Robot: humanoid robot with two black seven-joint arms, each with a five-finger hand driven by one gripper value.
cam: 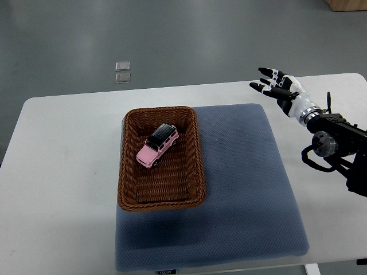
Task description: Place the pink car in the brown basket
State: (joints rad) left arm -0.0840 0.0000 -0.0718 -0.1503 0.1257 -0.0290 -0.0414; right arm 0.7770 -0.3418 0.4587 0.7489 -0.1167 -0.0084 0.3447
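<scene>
In brown basket (132,172), pink car (157,145); right hand (278,87) well apart.

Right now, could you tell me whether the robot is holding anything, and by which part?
Nothing is held. The right hand is open above the table, and the car lies in the basket.

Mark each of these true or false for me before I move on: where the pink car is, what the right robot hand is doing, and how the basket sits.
1. The pink car lies inside the brown basket. True.
2. The right robot hand grips the car. False: its fingers are spread, holding nothing, well away from the basket.
3. The basket sits on the blue mat. True.
4. The car lies on its roof. False: it rests on its wheels, black roof up.
5. The left robot hand is over the basket. False: it is out of view.
</scene>
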